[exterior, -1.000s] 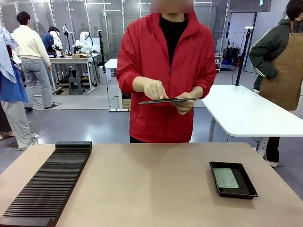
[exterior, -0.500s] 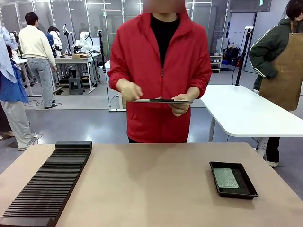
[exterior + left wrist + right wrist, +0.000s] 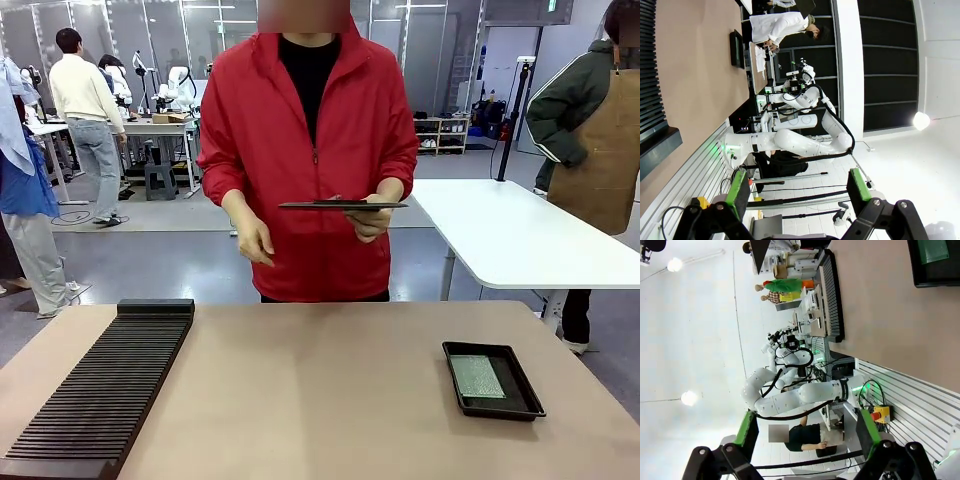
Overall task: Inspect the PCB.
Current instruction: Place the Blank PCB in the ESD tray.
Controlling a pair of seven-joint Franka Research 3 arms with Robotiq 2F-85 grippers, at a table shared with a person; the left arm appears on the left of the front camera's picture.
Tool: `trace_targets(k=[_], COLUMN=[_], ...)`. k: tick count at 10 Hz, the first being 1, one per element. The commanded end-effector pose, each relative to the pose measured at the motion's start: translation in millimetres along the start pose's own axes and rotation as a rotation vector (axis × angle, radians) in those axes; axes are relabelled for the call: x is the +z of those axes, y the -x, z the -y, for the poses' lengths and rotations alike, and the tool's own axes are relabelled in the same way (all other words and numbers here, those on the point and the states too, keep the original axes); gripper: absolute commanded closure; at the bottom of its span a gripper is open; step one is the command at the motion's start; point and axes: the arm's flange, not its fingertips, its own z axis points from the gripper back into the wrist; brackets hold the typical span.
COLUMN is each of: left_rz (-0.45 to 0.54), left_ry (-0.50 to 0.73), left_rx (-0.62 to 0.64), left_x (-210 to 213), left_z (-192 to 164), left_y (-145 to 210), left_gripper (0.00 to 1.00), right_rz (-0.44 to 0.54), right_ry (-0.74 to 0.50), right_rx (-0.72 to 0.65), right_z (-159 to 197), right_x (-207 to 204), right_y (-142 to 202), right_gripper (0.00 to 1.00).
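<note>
PCB [image 3: 477, 376] lies flat in a shallow black tray [image 3: 527, 389] on the robot's right side of the brown table [image 3: 320, 390], pale speckled face up. Opposite side of the table: a long black ribbed rack [image 3: 105, 385] running toward the near edge. Person in a red jacket [image 3: 310, 140] stands at the far side, one hand [image 3: 370, 217] holding a thin dark clipboard [image 3: 342, 205] level at waist height, other hand [image 3: 256, 238] hanging loose below it. Left gripper [image 3: 797, 192] spread wide, green pads apart, nothing between them, aimed off the table edge. Right gripper [image 3: 807, 435] likewise released, empty, pointing away from the tray.
</note>
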Motion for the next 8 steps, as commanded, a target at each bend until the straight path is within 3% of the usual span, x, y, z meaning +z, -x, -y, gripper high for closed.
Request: trace_targets(k=[1,8], left_rz=[0.006,0.006], left_ry=[-0.022,-0.022], left_rx=[0.018,0.018], left_x=[-0.4,-0.4], left_z=[4.2,4.2], left_y=[-1.3,-1.3], left_gripper=[0.00,0.00], right_rz=[0.001,0.001], right_ry=[-0.015,-0.015], right_rx=[0.013,0.013], right_z=[-0.8,-0.8], right_x=[-0.4,-0.4], right_y=[0.6,0.6], right_gripper=[0.00,0.00])
